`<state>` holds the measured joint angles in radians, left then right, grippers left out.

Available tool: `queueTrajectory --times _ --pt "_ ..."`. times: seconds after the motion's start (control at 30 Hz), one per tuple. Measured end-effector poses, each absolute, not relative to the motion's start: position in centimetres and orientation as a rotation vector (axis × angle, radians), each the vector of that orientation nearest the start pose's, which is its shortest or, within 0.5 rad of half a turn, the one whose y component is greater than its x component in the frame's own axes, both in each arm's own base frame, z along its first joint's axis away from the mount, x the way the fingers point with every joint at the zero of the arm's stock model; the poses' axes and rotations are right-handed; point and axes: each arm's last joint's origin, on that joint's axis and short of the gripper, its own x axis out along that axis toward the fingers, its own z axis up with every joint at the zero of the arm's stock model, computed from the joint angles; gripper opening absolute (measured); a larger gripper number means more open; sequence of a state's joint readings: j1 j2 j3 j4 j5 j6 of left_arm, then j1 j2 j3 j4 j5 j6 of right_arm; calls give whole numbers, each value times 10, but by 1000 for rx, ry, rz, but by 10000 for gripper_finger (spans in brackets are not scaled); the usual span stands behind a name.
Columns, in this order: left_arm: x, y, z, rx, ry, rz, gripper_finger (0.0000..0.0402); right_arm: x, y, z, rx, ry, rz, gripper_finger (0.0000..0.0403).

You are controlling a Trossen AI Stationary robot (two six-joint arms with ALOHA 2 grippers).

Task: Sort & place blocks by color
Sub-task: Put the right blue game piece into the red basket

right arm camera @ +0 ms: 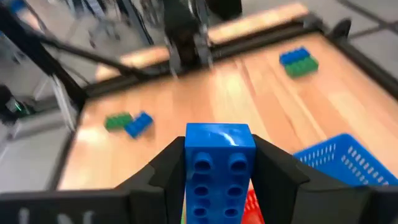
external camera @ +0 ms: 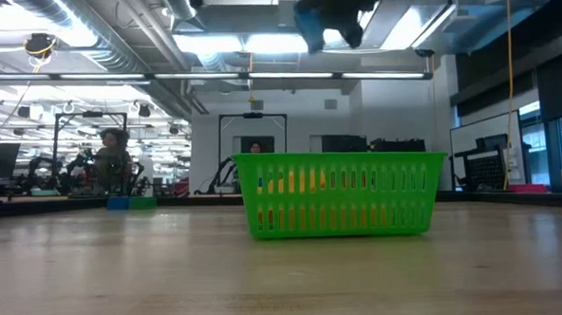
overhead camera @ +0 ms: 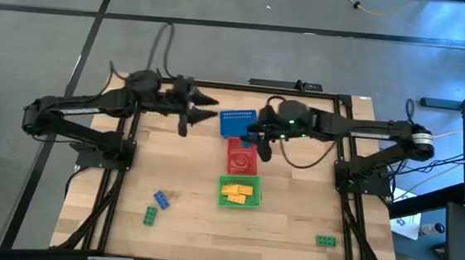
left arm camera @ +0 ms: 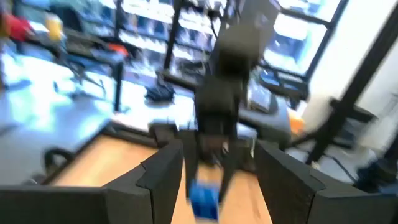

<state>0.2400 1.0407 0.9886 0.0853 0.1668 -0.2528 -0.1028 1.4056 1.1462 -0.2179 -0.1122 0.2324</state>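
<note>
Right gripper (right arm camera: 219, 180) clamped on blue studded plastic brick (right arm camera: 219, 171), beside blue mesh basket (overhead camera: 236, 122). Best centred over the red basket before letting go. Left gripper (left arm camera: 219, 171) spread open, holding nothing.

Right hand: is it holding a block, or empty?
Holding one. In the right wrist view a blue block sits clamped between the right hand's two fingers, raised beside the blue basket.
</note>
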Motion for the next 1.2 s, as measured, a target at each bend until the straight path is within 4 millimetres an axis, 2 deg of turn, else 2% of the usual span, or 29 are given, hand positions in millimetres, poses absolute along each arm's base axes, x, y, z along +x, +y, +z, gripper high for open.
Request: queueTrajectory --times 0.17,0.37,0.53,0.73,1.0,1.2 --pt "208 47 394 -224 -107 86 190 337 -31 270 305 671 -70 144" --pt "204 46 397 -227 -117 86 190 351 -33 209 367 944 -131 144" --pt "204 46 396 -231 -117 94 190 358 -34 177 378 1045 -150 144" --pt "205 47 395 -234 -115 112 190 362 -34 157 380 1104 -161 144" --pt "206 47 395 -235 -114 114 190 362 -34 152 360 1121 -161 144" --pt "206 47 395 -235 -115 114 190 362 -35 152 268 1125 -117 144"
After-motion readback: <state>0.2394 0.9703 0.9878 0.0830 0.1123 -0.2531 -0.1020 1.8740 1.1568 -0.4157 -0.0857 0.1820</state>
